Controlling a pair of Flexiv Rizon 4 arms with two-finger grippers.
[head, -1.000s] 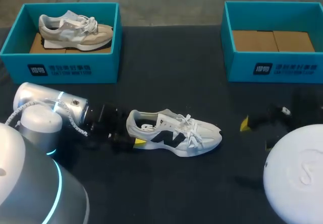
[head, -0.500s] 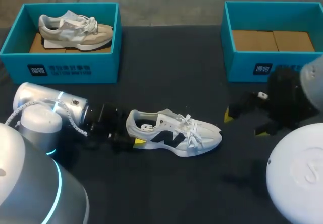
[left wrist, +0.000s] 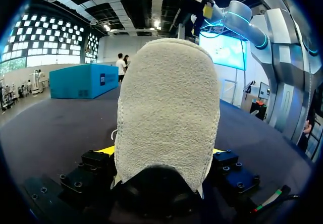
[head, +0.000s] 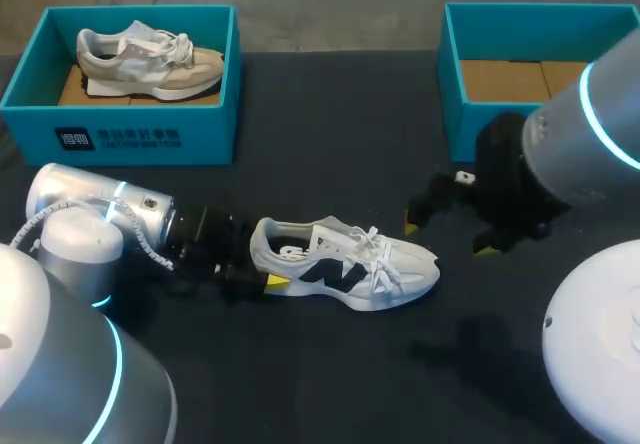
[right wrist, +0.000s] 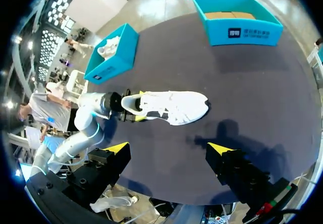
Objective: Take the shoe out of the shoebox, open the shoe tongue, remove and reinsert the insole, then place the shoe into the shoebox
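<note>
A white shoe with a dark side mark lies on its sole on the black table, toe pointing right. My left gripper is at its heel. In the left wrist view the heel fills the space between the yellow tips, which press it from both sides. My right gripper hangs open above the table just right of the toe, holding nothing. In the right wrist view that gripper looks down on the shoe, well above it. An open teal shoebox with a bare cardboard floor stands at the back right.
A second teal shoebox at the back left holds a beige shoe. Black tabletop lies bare between the two boxes and in front of the white shoe. My left arm lies low along the table behind the heel.
My right arm has swung in from the right edge toward the shoe's toe, its gripper staying open. The left arm and the white shoe have not moved.
</note>
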